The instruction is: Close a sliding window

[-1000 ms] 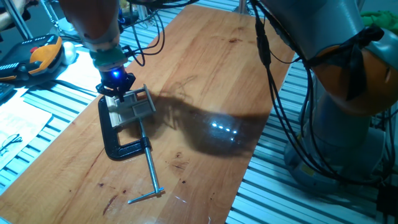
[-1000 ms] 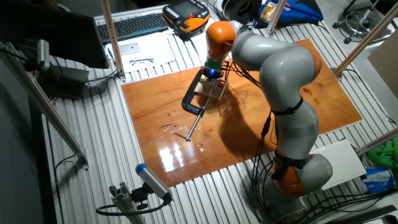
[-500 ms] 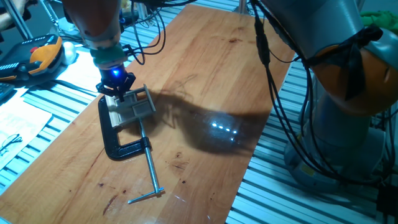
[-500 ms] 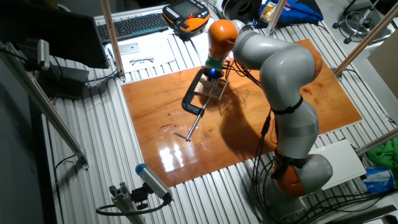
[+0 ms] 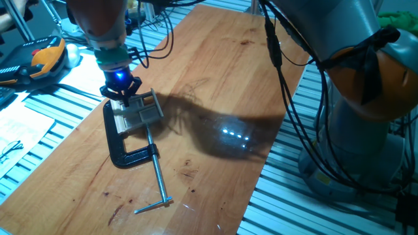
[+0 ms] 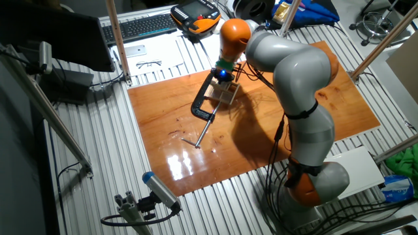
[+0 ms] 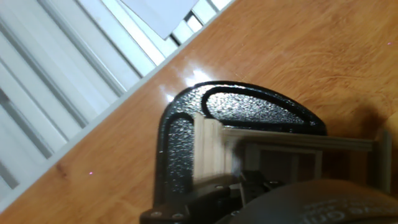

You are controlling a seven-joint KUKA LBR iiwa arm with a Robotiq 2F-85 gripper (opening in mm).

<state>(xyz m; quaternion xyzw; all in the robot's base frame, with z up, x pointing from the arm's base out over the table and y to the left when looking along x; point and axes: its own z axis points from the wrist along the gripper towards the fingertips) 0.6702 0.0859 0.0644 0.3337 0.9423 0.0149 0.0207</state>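
Note:
The sliding window is a small beige wooden frame held on the board by a black C-clamp. My gripper comes down on the window's far left end, a blue light glowing just above its fingers. From the other side the gripper sits right over the window. In the hand view the window's wooden end post and a thin rail lie against the clamp's curved body. The fingertips are hidden by the hand's dark body, so their spacing does not show.
The clamp's long metal screw runs toward the board's near edge. The wooden board rests on a slatted metal table. An orange-and-black handset and papers lie to the left. Cables hang off the arm on the right.
The hand has stayed at the far left end of the window. The window and the clamp look unmoved.

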